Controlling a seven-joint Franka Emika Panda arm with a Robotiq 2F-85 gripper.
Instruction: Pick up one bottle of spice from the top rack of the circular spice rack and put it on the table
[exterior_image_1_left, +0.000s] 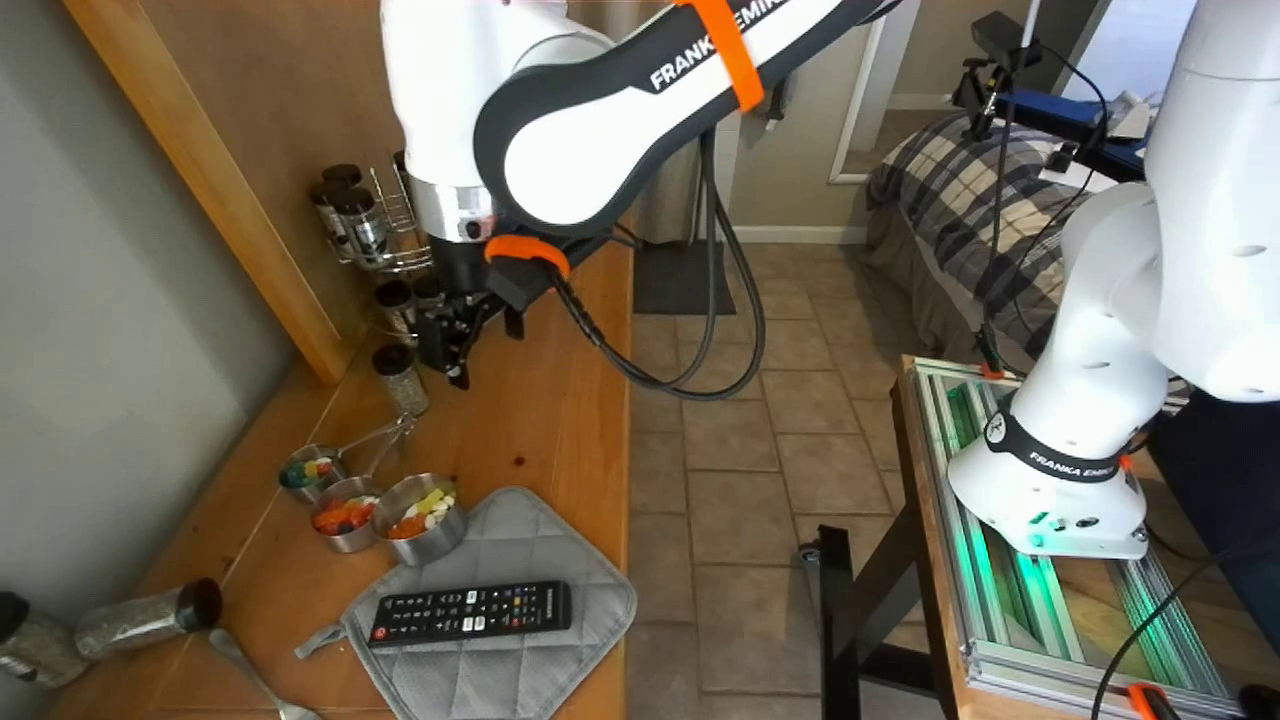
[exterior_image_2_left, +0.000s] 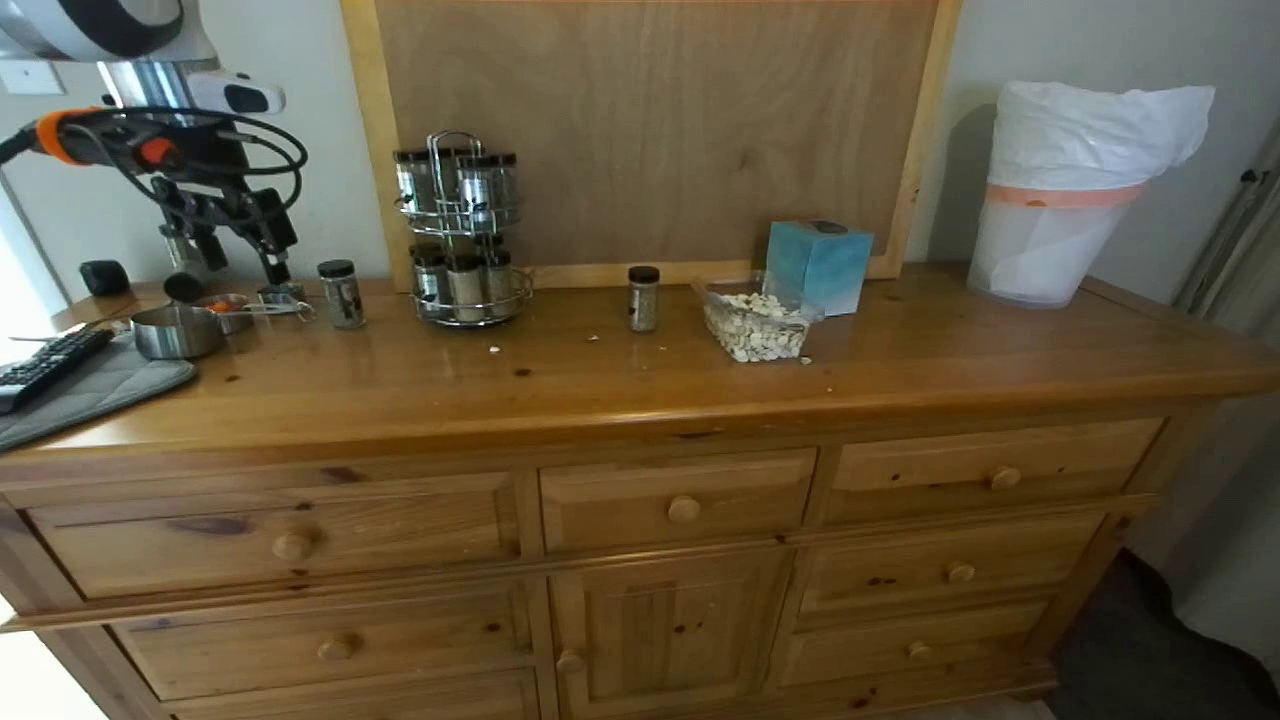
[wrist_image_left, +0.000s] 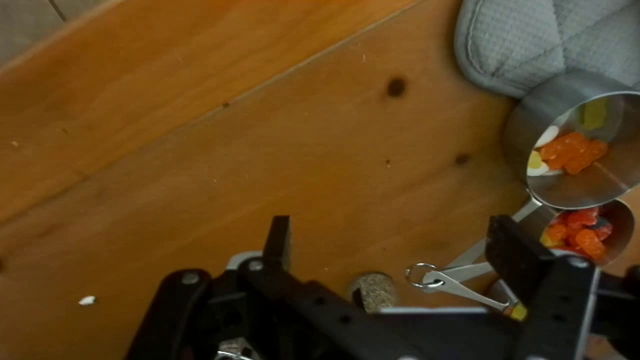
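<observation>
The circular spice rack (exterior_image_2_left: 472, 318) stands on the wooden table (exterior_image_2_left: 600, 385). Its top rack (exterior_image_2_left: 455, 222) holds several dark-capped jars (exterior_image_2_left: 488, 187); in an exterior view, the arm partly hides the top rack (exterior_image_1_left: 395, 264). One spice bottle (exterior_image_2_left: 342, 296) stands upright on the table beside the rack; it also shows in an exterior view (exterior_image_1_left: 402, 382) and, partly hidden by the gripper body, in the wrist view (wrist_image_left: 376, 292). My gripper (wrist_image_left: 392, 239) is open and empty above the table. In an exterior view, my gripper (exterior_image_2_left: 246, 268) is apart from the rack, to its left.
Metal measuring cups (exterior_image_1_left: 425, 520) with candy stand near the upright bottle. A remote (exterior_image_1_left: 470, 612) lies on a grey pad (exterior_image_1_left: 500, 670). Two jars lie at the wall (exterior_image_1_left: 140, 622). Another jar (exterior_image_2_left: 643, 300), a clear container (exterior_image_2_left: 755, 325), a blue box (exterior_image_2_left: 815, 268) and a white bin (exterior_image_2_left: 1050, 245) stand rightward.
</observation>
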